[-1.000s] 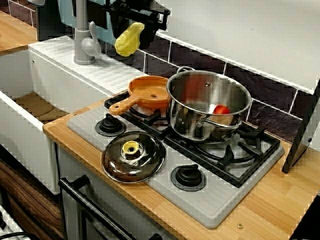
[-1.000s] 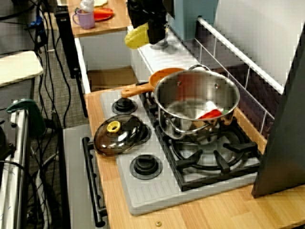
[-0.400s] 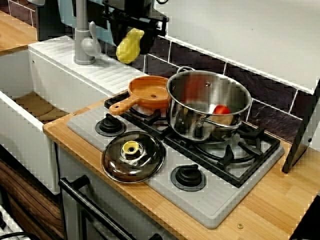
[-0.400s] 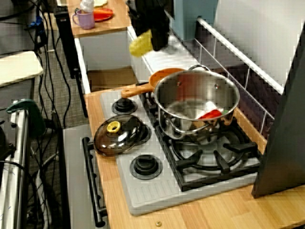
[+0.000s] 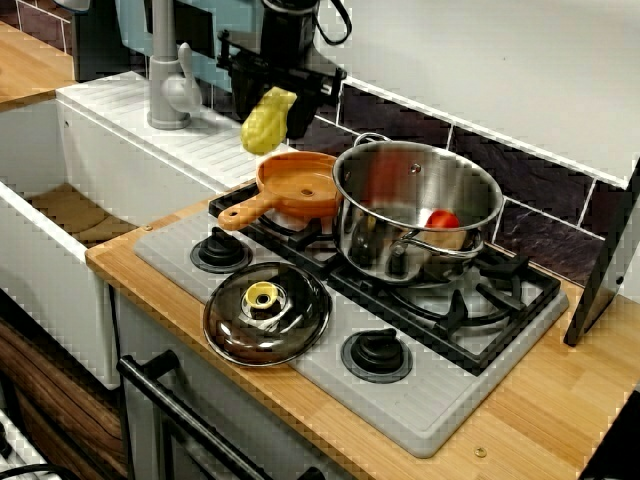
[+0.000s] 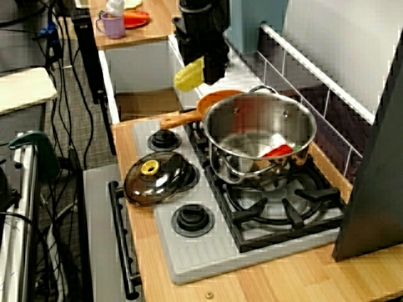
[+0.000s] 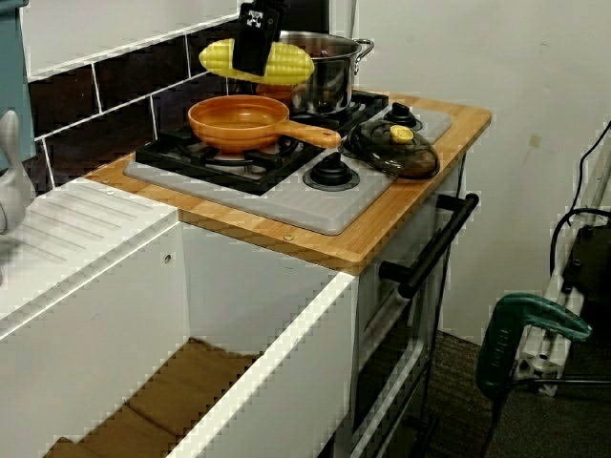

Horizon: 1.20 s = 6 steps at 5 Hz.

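Two black fingers of the gripper are pinching a yellow corn cob across its middle, pressing on it from both sides. The corn cob is hanging in the air and touching nothing below; in the view from the sink side it is lying about level. It is hovering over the far left part of the orange pan, though whether it is inside the rim or just beyond it cannot be told.

The orange pan is sitting on the far left burner, its handle pointing toward the near left. Just to its right, a steel pot is standing on the grate, its wall touching or almost touching the pan, and something red is lying inside it.

Near the front, a glass lid with a yellow knob is resting on the grey stove top, between two black dials. Left of the stove, a grey faucet is rising behind the white sink. A wooden counter is framing the stove.
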Available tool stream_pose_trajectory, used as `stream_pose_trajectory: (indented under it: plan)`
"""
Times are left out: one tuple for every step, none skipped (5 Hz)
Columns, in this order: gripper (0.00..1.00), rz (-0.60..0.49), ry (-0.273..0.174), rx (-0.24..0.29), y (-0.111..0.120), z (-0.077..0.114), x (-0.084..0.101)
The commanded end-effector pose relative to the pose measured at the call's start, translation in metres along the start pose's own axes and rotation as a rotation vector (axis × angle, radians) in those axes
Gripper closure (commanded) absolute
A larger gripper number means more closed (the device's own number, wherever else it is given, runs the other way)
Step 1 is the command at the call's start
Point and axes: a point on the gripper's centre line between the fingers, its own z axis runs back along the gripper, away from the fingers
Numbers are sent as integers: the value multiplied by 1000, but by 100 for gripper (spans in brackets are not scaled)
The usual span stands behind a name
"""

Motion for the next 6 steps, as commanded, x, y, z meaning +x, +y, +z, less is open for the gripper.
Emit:
stream_pose_trajectory:
  plan:
    - [100, 23, -35, -13, 0, 9, 11]
    - [100, 6, -34, -2, -7, 2, 11]
    - [100, -10, -26, 2, -11, -2, 8]
    - [100, -12, -14, 3, -12, -3, 8]
    - [54, -13, -3, 12, -12, -4, 9]
    - [0, -7, -2, 14, -11, -5, 11]
